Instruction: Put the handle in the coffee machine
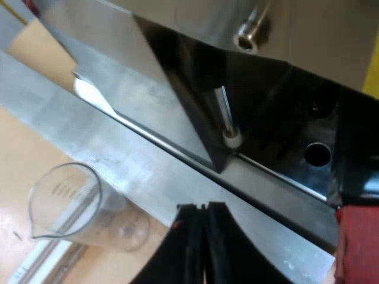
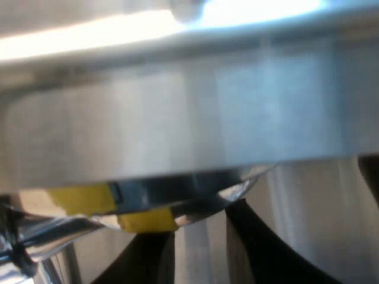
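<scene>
My left gripper (image 1: 204,208) is shut, its two black fingers pressed together with nothing between them, just above the espresso machine's (image 1: 148,100) steel front ledge. The red end of the holder's handle (image 1: 357,242) shows close beside the machine's dark recess; the rest of the holder is mostly hidden. My right gripper (image 2: 198,223) sits very close under a curved metal part of the machine (image 2: 177,118). Its fingers (image 2: 260,248) stand apart, open, with only shiny metal seen behind the gap.
A clear measuring glass (image 1: 77,207) stands on the tan table beside the machine's ledge. A thin steel wand (image 1: 225,112) hangs into the dark recess, and a round spout (image 1: 249,35) juts out above it. A yellow patch (image 2: 83,198) reflects in the metal by the right fingers.
</scene>
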Controlling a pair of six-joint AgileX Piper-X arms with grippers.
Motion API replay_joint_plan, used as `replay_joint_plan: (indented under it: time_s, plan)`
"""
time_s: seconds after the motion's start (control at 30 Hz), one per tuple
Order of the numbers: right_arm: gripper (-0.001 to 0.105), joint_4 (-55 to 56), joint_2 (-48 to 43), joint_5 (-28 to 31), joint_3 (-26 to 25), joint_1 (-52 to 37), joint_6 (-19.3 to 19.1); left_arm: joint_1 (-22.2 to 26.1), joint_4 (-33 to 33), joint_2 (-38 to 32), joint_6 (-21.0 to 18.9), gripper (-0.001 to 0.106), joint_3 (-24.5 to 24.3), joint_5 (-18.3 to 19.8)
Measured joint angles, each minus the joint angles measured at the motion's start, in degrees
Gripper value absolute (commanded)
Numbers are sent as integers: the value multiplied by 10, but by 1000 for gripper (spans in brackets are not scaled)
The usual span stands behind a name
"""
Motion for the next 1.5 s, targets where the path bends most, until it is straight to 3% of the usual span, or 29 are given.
replay_joint_plan:
  time_s: [0.27,1.0,1.1,1.5]
  plan:
    - [23,0,0,0,0,0,-9,-35,2,38,-17,0,0,-55]
    - [23,0,0,0,0,0,-9,-70,94,41,-15,0,-1,-60]
    - [23,0,0,0,0,0,-9,-70,139,41,-15,0,-1,-47]
    - [23,-2,0,2,0,0,-29,-70,206,41,-32,0,-1,42]
